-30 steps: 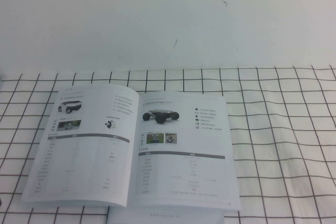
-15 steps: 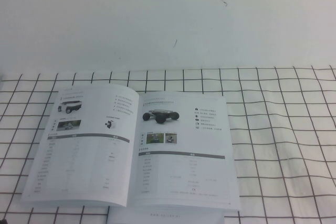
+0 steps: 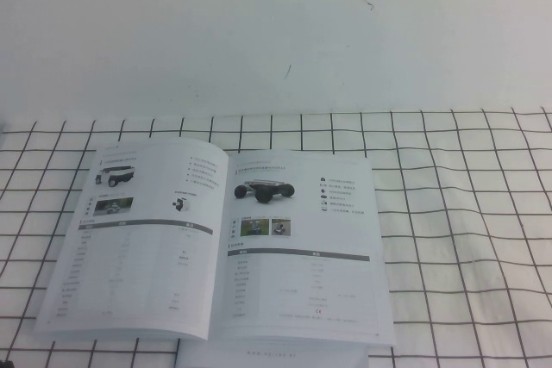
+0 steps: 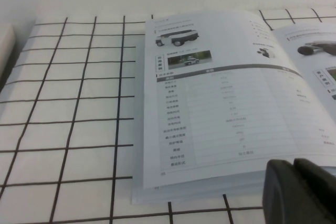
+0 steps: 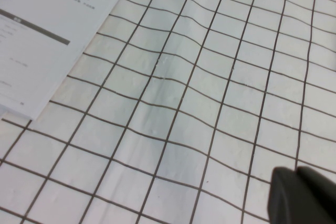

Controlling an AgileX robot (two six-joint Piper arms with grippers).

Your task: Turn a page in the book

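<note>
The book [image 3: 220, 243] lies open and flat on the grid cloth in the high view. The page [image 3: 138, 243] is its left leaf, with a small white vehicle at the top and a grey table bar. The right leaf [image 3: 306, 256] shows a dark chassis picture. In the left wrist view my left gripper [image 4: 294, 167] is shut and empty, just off the book's [image 4: 220, 108] near edge, by the page [image 4: 210, 129]. In the right wrist view my right gripper [image 5: 295, 171] is shut and empty over bare cloth, to the right of the book's corner [image 5: 47, 40].
A white sheet edge [image 3: 276, 355] sticks out from under the book at the front. The black-lined grid cloth [image 3: 466, 239] covers the table, with a plain white wall [image 3: 276, 32] behind it. A pale object [image 4: 5, 45] sits at the cloth's far left edge.
</note>
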